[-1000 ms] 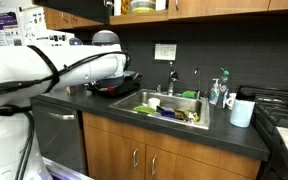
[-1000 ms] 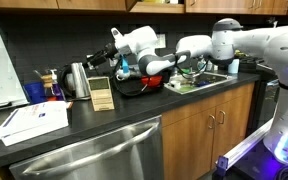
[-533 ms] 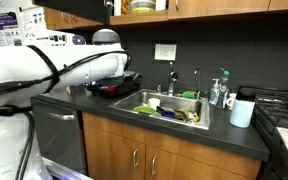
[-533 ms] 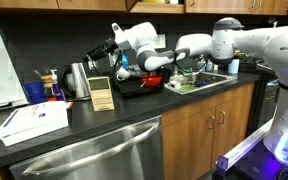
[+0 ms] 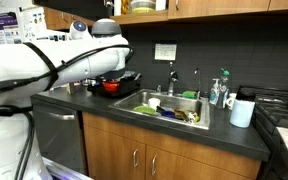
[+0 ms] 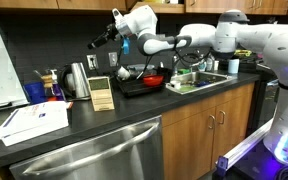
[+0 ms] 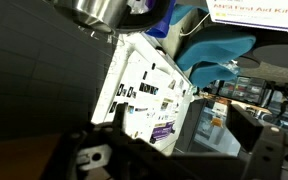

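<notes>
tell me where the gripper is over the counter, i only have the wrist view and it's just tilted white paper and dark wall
Observer: the gripper hangs high above the counter, pointing sideways rather than down.
Operator: anything in it
Observer: no, its jaws stand open with nothing between them.
Operator: what's under it then
Observer: a kettle and a cardboard box stand side by side on the counter below it, and it touches neither.
</notes>
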Action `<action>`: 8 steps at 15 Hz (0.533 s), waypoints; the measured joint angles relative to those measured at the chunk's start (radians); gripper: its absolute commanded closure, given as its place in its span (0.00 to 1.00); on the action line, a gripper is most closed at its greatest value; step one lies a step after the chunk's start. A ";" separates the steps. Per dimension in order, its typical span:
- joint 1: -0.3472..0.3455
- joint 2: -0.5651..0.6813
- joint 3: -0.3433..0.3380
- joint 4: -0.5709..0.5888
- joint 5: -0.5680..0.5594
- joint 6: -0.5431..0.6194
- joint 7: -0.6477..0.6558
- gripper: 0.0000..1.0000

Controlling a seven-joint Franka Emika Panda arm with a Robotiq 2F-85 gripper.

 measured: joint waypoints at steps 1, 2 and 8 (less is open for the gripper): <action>-0.004 0.008 0.011 -0.001 0.007 -0.022 -0.001 0.00; -0.009 0.016 0.020 -0.001 0.011 -0.043 -0.001 0.00; -0.065 0.067 0.033 0.010 0.018 -0.124 -0.009 0.00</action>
